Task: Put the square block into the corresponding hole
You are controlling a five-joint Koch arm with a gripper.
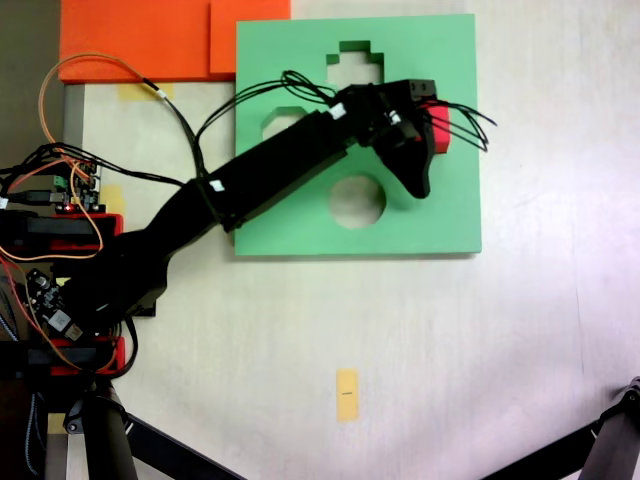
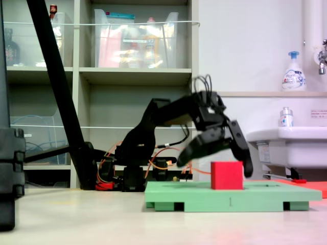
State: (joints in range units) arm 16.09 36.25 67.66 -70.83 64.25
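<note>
The red square block [image 1: 440,128] [image 2: 227,175] stands upright on the right part of the green foam board [image 1: 450,215] [image 2: 204,196]. My gripper [image 1: 425,140] [image 2: 217,162] is open over it, with one black jaw on each side of the cube and slightly above it; neither jaw presses on it. The square hole is hidden under the block and gripper, so I cannot tell whether the block sits in it or on the board's surface. My arm crosses the board from the left.
The board also has a cross-shaped cutout [image 1: 352,55], a round cutout [image 1: 357,200] and an octagonal cutout [image 1: 285,118] half under the arm. Orange foam sheets [image 1: 150,40] lie at the back left. A yellow tape strip [image 1: 347,393] marks the table. Black tripod legs [image 1: 600,450] stand in front.
</note>
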